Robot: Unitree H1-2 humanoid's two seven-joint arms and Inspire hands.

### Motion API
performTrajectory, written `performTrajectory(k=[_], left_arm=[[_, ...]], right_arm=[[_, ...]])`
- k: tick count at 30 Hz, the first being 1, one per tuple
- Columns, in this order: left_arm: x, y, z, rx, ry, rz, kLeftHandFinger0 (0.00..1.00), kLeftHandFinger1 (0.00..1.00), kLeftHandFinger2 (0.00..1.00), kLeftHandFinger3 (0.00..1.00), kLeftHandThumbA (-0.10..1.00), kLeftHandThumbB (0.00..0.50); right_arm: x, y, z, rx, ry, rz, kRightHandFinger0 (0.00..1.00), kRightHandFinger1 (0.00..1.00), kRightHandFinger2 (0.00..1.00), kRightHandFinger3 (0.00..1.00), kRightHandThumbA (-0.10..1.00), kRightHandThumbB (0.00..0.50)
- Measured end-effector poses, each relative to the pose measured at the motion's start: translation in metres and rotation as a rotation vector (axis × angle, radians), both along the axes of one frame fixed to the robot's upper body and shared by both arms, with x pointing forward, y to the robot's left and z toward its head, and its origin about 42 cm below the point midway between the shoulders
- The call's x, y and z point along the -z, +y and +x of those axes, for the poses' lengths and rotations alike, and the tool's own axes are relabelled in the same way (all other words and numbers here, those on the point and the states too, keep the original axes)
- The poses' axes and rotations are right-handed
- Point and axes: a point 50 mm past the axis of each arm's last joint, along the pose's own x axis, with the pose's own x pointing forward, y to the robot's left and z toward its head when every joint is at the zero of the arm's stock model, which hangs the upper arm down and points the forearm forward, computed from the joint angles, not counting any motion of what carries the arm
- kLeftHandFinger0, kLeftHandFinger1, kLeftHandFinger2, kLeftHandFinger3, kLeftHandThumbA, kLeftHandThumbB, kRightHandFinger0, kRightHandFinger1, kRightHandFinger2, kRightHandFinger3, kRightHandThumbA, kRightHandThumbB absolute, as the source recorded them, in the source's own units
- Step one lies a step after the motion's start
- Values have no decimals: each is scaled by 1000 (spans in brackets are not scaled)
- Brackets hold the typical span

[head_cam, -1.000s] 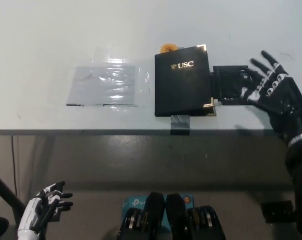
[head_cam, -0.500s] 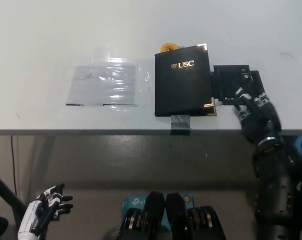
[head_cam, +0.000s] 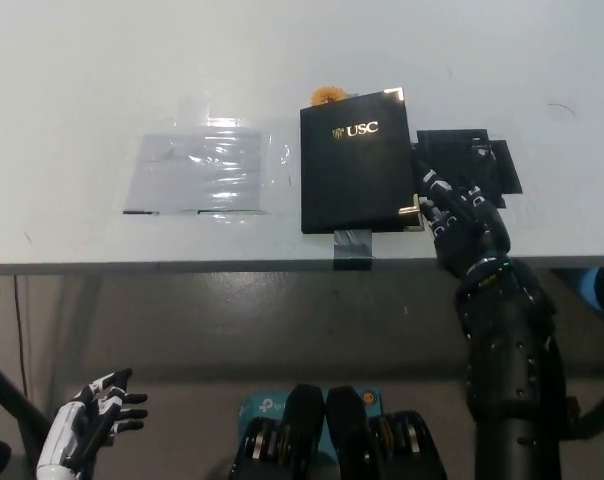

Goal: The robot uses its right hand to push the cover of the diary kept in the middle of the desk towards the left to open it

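Note:
A black diary (head_cam: 354,162) with gold "USC" lettering lies closed on the white desk (head_cam: 102,80), held at its near edge by a strip of grey tape (head_cam: 353,244). My black right hand (head_cam: 460,222) rests at the diary's near right corner, its fingertips (head_cam: 426,183) touching the cover's right edge by the gold corner piece. The fingers are spread and hold nothing. My white left hand (head_cam: 90,428) hangs below the desk at the lower left, fingers apart and empty.
A clear plastic sheet (head_cam: 196,171) lies flat on the desk left of the diary. A black flat piece (head_cam: 479,158) sits just right of the diary, behind my right hand. A small orange object (head_cam: 329,96) peeks out behind the diary's far edge.
My right hand swung from the far right over the black piece down and left to the diary's near right corner. The camera shifted slightly. The diary stays closed.

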Motion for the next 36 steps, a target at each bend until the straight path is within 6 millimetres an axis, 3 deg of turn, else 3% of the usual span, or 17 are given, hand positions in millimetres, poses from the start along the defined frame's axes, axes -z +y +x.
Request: performTrajectory(k=[10, 12, 14, 17, 19, 22, 27, 32, 36], left_arm=[[-1, -1, 0, 3, -2, 1, 619, 522, 514, 713, 595, 321], [-1, -1, 1, 5, -4, 1, 619, 511, 506, 705, 592, 339], [-2, -1, 2, 6, -6, 0, 621, 510, 508, 709, 597, 328], [-1, -1, 0, 5, -2, 2, 617, 531, 544, 715, 601, 318], [-1, -1, 1, 6, -4, 2, 618, 538, 554, 725, 599, 310], [-2, -2, 2, 8, -5, 1, 610, 528, 538, 714, 592, 341], [-2, -1, 2, 8, -5, 1, 614, 513, 511, 722, 608, 314], [-2, -2, 2, 10, -5, 1, 615, 521, 526, 715, 598, 321], [0, -5, 1, 21, -1, -1, 605, 528, 533, 719, 586, 322]], right_arm=[[-8, 8, 9, -29, 1, -80, 916, 950, 926, 987, 1000, 124], [-11, 14, 11, -50, -4, -89, 917, 947, 915, 950, 1000, 137], [-15, 27, 14, -88, -10, -105, 925, 950, 918, 946, 1000, 133], [-17, 32, 15, -101, -13, -132, 953, 975, 955, 970, 1000, 119], [-16, 33, 16, -110, -11, -152, 962, 981, 967, 982, 1000, 112], [-18, 35, 16, -121, -16, -176, 968, 989, 983, 990, 1000, 116], [-18, 37, 15, -127, -21, -195, 1000, 1000, 1000, 1000, 1000, 92], [-11, 40, 10, -131, -17, -198, 991, 1000, 1000, 1000, 1000, 79], [-6, 43, 7, -124, -21, -203, 990, 1000, 1000, 1000, 1000, 105]])
